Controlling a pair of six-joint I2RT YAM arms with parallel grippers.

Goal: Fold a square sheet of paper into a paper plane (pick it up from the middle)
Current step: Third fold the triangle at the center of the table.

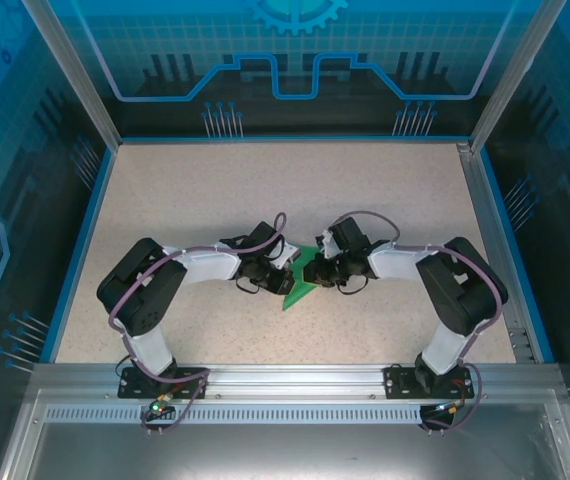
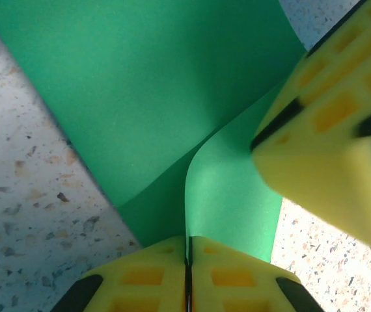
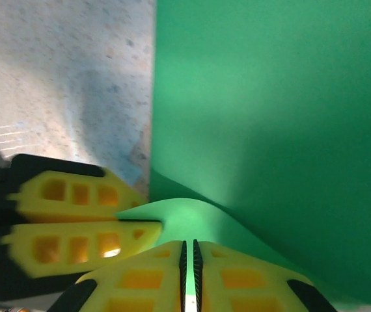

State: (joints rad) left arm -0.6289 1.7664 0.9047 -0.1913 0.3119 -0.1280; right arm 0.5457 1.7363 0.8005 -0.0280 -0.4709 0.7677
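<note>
Mid-table, between the two arms: green sheet [image 1: 299, 292], partly folded, one flap curled up off the table [image 1: 265, 190]. Pinched at the flap's edge by left fingers [image 2: 146, 276] pressed together; right fingers [image 3: 237, 276] slightly apart, just beside. Judging from this, mid-fold. Carry the flap over evenly, line edge to edge before creasing, and go slowly to avoid tearing or dragging the flat part.

No text can be read (anywhere).
</note>
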